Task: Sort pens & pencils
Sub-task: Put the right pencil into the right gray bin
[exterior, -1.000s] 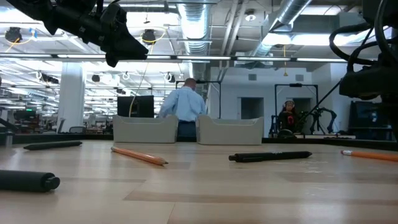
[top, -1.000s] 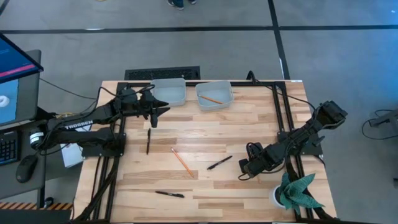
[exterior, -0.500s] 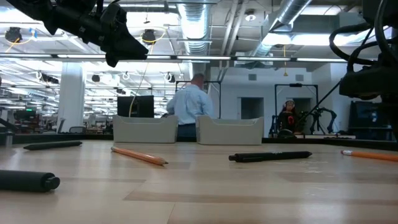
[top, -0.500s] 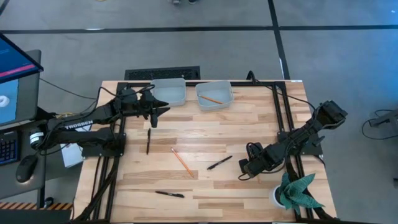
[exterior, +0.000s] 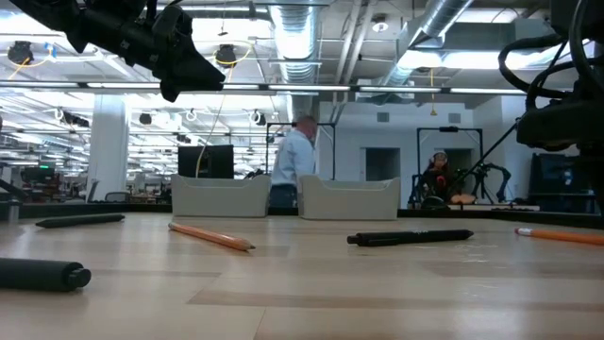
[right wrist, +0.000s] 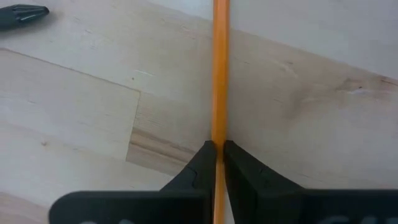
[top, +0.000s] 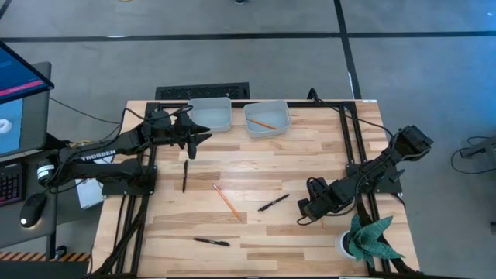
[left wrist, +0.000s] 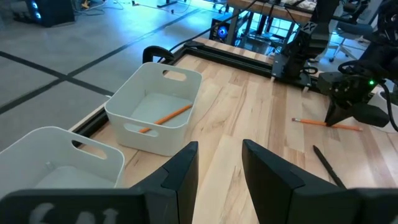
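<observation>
Between right gripper [right wrist: 216, 163] fingers [right wrist: 196, 171], seemingly pinched: pencil [right wrist: 219, 74].

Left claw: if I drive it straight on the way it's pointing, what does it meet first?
Probably bare light wooden tabletop: the open left claw aims just past the white plastic bin holding an orange pencil. Depth is unclear; it may clip the bin's corner.

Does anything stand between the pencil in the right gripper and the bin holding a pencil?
Nothing visible does. Only bare table lies between the pencil in the right gripper and the bin; a pen lies aside.
</observation>
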